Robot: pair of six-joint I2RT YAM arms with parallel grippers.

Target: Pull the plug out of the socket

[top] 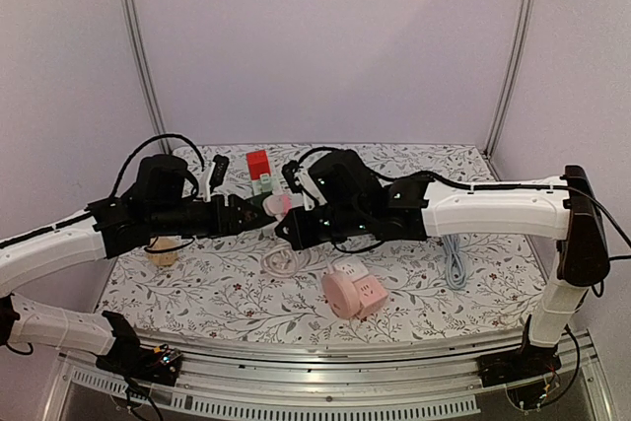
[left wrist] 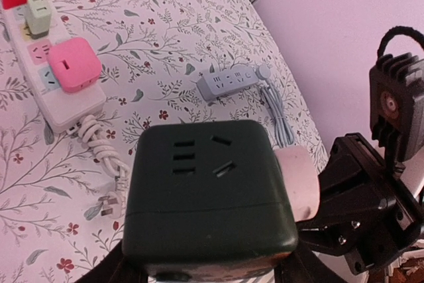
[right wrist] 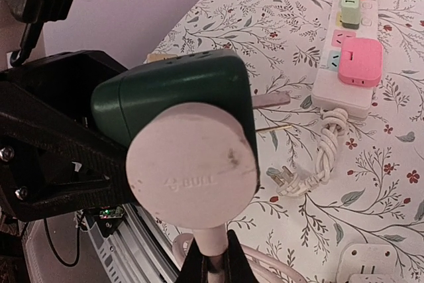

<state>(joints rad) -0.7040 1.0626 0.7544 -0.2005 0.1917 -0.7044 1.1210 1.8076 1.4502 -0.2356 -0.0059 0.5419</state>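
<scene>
Left gripper [left wrist: 205,273]: socket [left wrist: 209,187]; right gripper [right wrist: 211,258]: plug [right wrist: 192,164]

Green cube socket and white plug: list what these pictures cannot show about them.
- Right wrist: the white plug shows only its round back; its pins and seating depth in the green cube socket are hidden.
- Left wrist: the socket blocks most of the plug.
- Top external: both are too small, buried between the black wrists.
</scene>
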